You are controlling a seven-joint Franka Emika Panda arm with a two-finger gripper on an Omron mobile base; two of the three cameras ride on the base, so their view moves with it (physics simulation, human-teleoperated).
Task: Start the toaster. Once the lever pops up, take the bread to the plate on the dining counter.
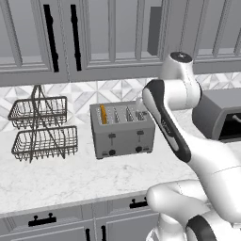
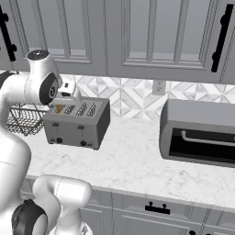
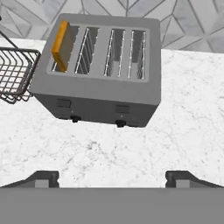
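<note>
With its jaws spread wide and grasping nothing, the pincer is hovering above the counter in front of the toaster, whose levers are facing it, while the bread is standing upright in the leftmost slot.

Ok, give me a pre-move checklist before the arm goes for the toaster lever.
1. Bread sits in the end slot of the toaster: ok.
2. Gripper open, holding nothing: ok.
3. Gripper above the counter, in front of the toaster, clear of it: ok.
4. Wire basket beside the toaster on the bread's side, close to it: cannot tell if touching.
5. Levers up or down: up.
</note>
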